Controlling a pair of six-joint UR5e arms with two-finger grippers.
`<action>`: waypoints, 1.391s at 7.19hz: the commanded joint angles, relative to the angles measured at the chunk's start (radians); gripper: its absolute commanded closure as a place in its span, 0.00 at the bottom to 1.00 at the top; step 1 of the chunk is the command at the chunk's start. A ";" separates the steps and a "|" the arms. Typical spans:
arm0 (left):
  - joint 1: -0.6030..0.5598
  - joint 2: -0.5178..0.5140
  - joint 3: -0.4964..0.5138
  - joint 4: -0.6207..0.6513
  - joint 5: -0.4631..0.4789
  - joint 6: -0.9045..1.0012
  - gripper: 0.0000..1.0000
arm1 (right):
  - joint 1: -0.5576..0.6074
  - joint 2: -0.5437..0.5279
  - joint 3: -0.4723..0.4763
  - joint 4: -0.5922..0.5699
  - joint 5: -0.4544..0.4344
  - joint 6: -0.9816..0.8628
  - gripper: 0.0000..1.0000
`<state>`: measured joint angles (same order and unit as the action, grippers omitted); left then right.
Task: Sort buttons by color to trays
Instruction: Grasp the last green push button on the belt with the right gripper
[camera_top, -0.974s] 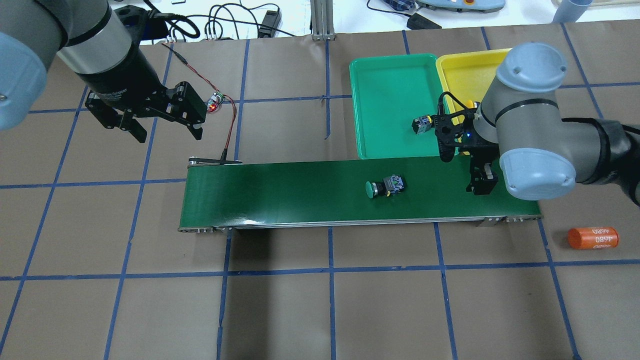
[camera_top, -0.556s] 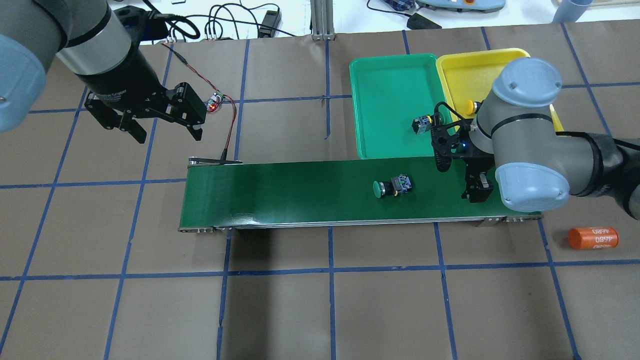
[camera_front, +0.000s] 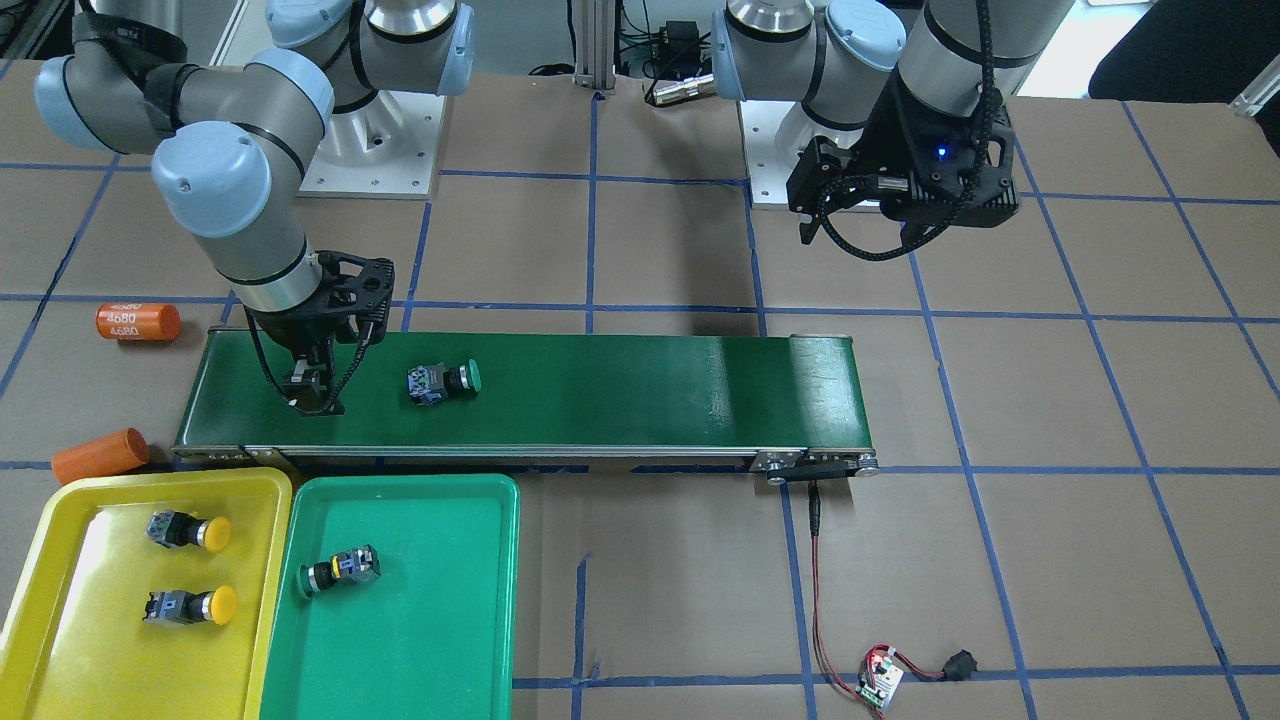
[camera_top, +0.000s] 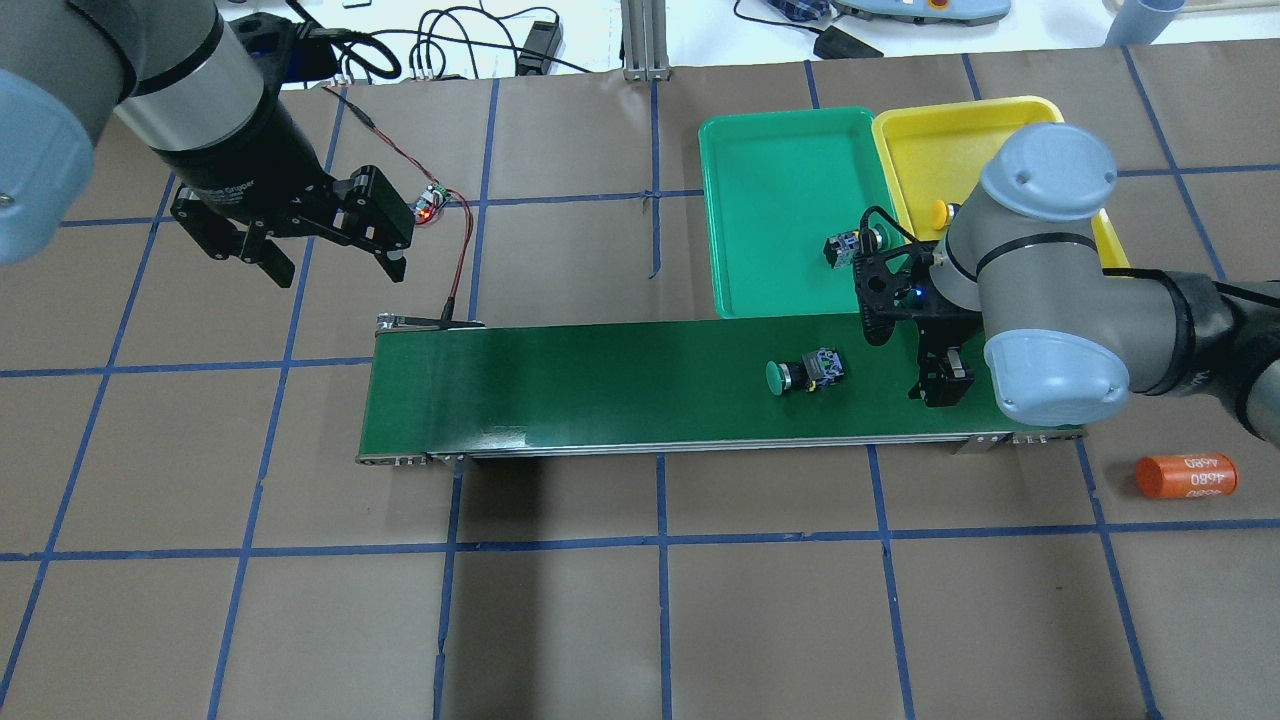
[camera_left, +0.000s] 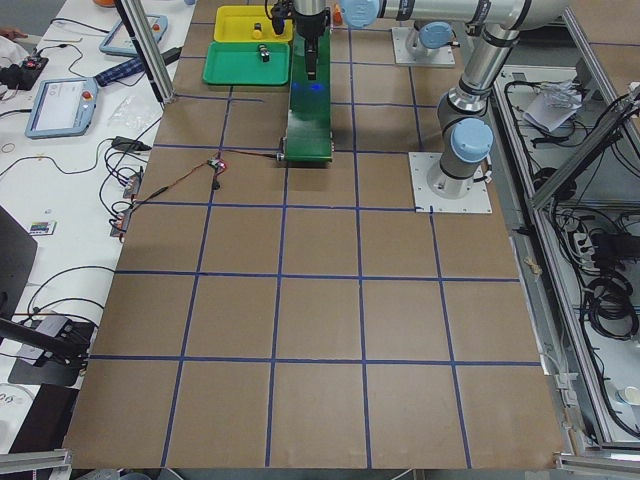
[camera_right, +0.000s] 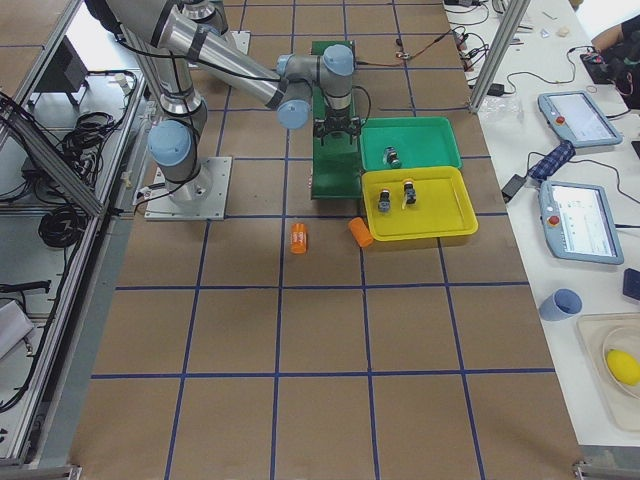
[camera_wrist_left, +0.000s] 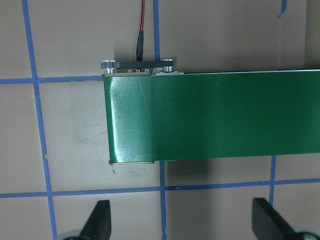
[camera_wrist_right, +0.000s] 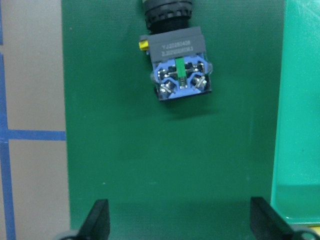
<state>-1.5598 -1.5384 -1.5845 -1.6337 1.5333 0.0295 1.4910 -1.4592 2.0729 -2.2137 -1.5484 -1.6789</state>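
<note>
Green button (camera_top: 805, 374) moved nearer right jaws; apparently just ahead.

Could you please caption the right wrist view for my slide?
Open right gripper hovers over the belt, a button lying just ahead, green tray alongside.

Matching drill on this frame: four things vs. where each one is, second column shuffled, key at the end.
Things
1. left pincer
2. right pincer
3. 4680 cylinder
4. yellow buttons

Places
A. in the yellow tray
B. open, over the belt, with a green button just ahead
C. lying on the table, past the belt's tray end
D. open, over the table by the belt's wired end

Pairs: 1-D, 2-B, 3-C, 4-A
</note>
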 joint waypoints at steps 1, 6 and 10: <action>0.001 0.000 0.000 0.000 0.001 0.001 0.00 | 0.000 0.003 0.000 -0.001 0.019 0.001 0.00; 0.001 0.001 0.006 0.000 -0.001 0.001 0.00 | 0.021 0.022 0.004 -0.006 0.034 0.001 0.00; 0.000 0.000 0.007 0.000 -0.002 -0.002 0.00 | 0.028 0.042 0.003 -0.029 0.022 -0.008 0.84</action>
<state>-1.5588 -1.5375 -1.5788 -1.6337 1.5310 0.0293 1.5180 -1.4235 2.0757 -2.2385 -1.5258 -1.6848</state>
